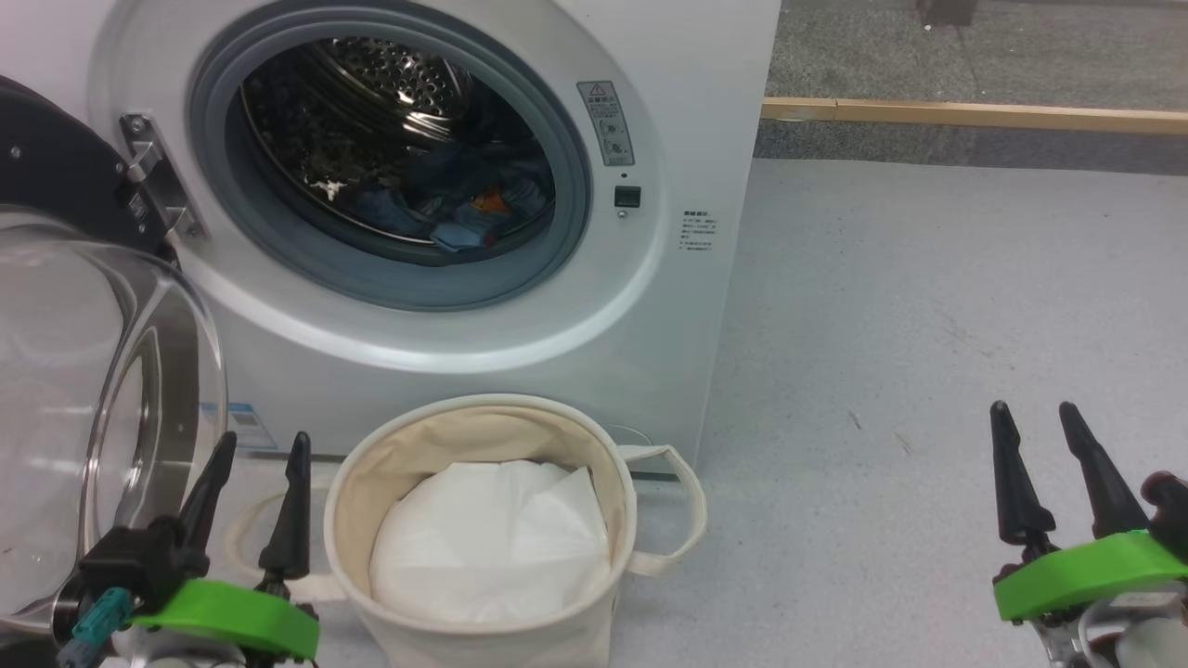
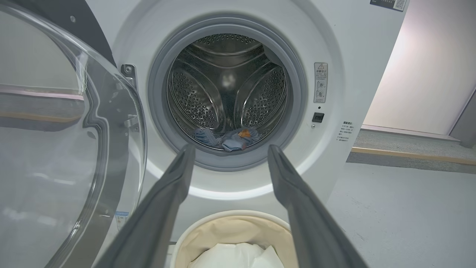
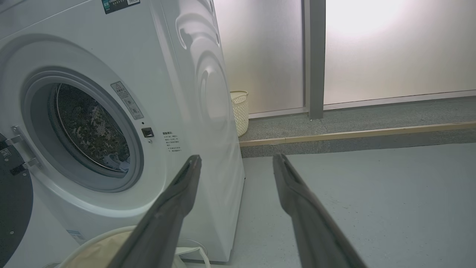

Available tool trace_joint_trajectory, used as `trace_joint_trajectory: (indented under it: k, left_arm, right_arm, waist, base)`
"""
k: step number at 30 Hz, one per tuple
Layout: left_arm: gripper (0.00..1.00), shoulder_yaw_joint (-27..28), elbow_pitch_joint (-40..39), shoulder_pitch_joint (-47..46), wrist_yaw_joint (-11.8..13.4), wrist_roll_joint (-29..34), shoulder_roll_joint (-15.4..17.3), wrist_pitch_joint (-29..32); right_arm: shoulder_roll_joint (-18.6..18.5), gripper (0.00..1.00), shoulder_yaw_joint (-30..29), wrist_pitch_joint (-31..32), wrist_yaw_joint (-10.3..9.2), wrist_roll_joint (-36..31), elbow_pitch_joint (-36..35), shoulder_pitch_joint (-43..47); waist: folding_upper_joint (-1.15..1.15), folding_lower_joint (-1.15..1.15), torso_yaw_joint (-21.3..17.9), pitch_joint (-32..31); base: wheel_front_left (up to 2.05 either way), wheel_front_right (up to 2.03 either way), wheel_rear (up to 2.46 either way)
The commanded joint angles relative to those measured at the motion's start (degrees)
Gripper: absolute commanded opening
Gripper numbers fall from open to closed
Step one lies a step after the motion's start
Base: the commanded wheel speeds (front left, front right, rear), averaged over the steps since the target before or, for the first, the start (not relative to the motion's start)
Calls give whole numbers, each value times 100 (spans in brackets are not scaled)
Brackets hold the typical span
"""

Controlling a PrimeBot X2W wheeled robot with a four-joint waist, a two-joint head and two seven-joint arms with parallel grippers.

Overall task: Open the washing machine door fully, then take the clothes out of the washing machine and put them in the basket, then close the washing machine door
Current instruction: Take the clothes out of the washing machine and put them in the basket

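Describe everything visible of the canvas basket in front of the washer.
The basket is a round, cream tub of soft canvas-like fabric, upright and open-topped, with a looped strap handle on each side. It stands on the grey floor just before the washing machine, below its open port. A crumpled white sheet lies inside; the blue clothes lie in the drum.

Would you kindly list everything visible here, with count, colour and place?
washing machine: one, white, centre, on the floor.
washing machine door: one, black rim, clear glass, open at left.
clothes: one bundle, light blue, drum bottom.
basket: one, cream, before the machine.
sheet: one, white, inside basket.
lattice basket: one, cream, behind the machine.
wooden strip: one, tan, far floor edge.
left gripper: one, dark jaws open, lower left.
right gripper: one, dark jaws open, lower right.
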Motion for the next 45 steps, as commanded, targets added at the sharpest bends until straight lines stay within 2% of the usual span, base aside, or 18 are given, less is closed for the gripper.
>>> trace_joint_trajectory:
  k: [1,14,35,45]
  left_arm:
    - [100,269,-151,-260,-8,54,133,-69]
    - [100,295,-211,-252,20,109,142,-70]
    - [100,276,-371,-277,76,178,79,-70]
    - [100,303,-195,-313,64,-169,-114,44]
  right_arm:
    - [-154,100,68,-71,31,-47,-211,-90]
    - [-134,100,41,-71,31,-50,-265,-74]
    - [-100,100,81,-71,31,-63,-274,-120]
    - [-146,100,187,-71,31,9,-275,-166]
  waist:
    - [0,0,6,2]
    - [0,0,59,54]
    - [0,0,93,113]
    - [0,0,65,148]
  base:
    - [0,0,0]
    - [46,-49,3]
    - [168,-175,7]
    - [32,-32,0]
